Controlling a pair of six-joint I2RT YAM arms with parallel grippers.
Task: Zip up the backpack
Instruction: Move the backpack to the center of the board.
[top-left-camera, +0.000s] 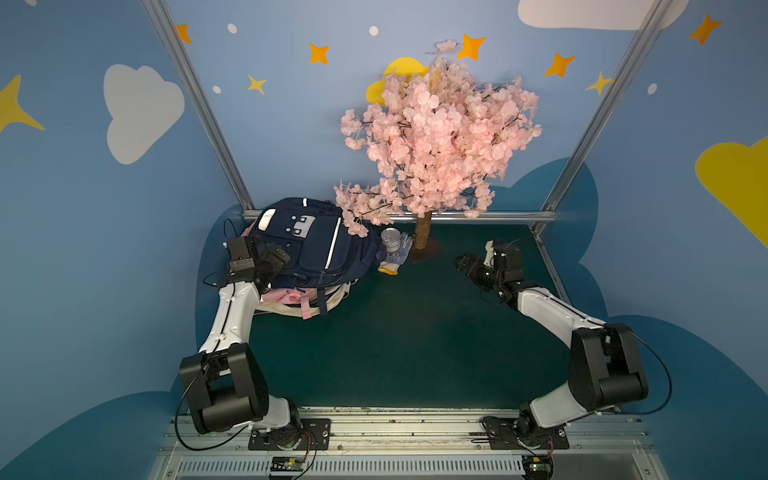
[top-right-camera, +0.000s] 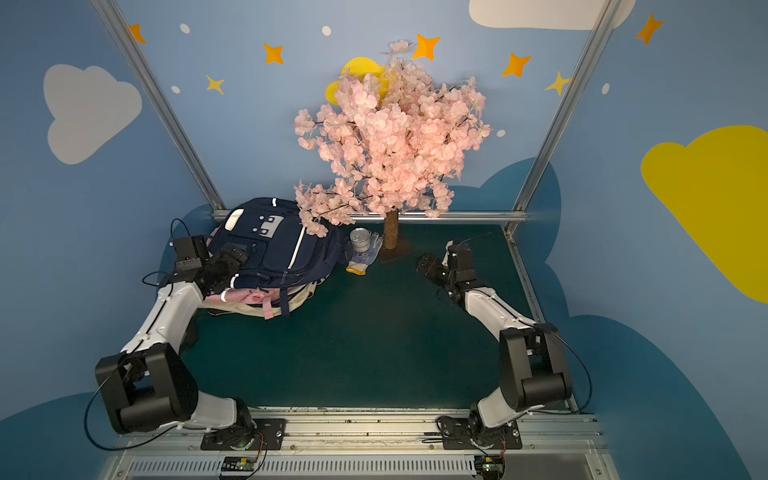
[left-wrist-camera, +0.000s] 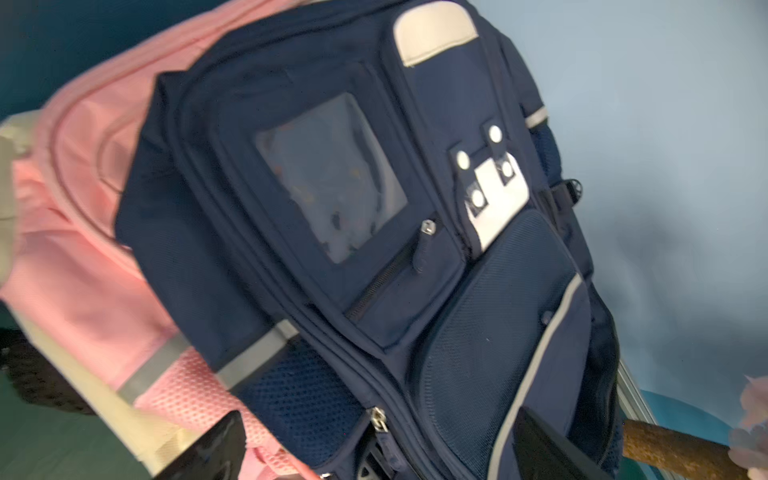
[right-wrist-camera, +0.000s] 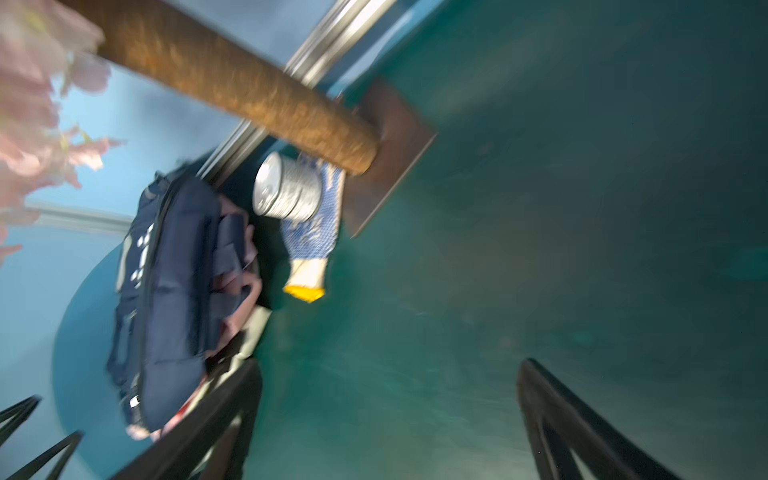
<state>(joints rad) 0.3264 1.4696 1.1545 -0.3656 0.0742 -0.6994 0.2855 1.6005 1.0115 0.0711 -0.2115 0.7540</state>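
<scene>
Well, the navy backpack (top-left-camera: 307, 245) lay at the far-left corner of the bench (top-left-camera: 415, 332), stacked on a pink bag (top-left-camera: 286, 296) beside the blossom tree (top-left-camera: 436, 124). My left claw (top-left-camera: 279, 254) hung at the pack's left edge, fingers (left-wrist-camera: 208, 444) spread fully apart, gripping nothing — in the left wrist view a zipper pull (left-wrist-camera: 379, 417) sat between them. My right claw (top-left-camera: 465, 262) stood equally wide and empty over bare bench, well apart from the pack — a tin can (top-left-camera: 390, 240) and glove (top-left-camera: 392, 264) lay between.
</scene>
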